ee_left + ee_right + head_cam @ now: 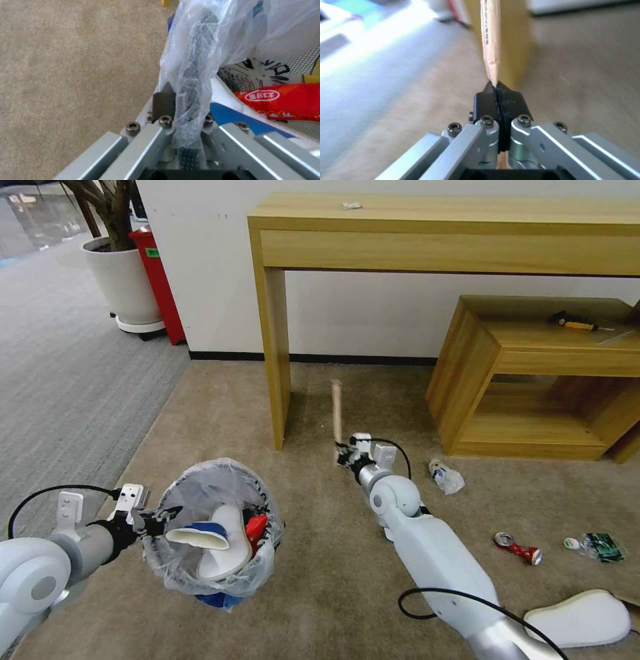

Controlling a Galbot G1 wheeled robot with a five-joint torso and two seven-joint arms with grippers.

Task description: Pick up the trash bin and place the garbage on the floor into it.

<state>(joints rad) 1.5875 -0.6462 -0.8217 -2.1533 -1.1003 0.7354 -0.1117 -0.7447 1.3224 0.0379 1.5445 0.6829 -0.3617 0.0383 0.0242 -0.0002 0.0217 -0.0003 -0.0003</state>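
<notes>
The trash bin, black with a crinkly clear bag, hangs at the left just above the floor, and my left gripper is shut on its near rim. Inside lie a white insole, a blue cup and a red wrapper. My right gripper is shut on the lower end of a tan paper-wrapped stick, which stands upright. On the carpet to the right lie a crushed clear bottle, a red can, a green-labelled bottle and a second white insole.
A wooden console table's leg stands just beyond the stick. A low wooden shelf with a yellow-black tool sits at the right. A white plant pot and grey ribbed carpet lie far left.
</notes>
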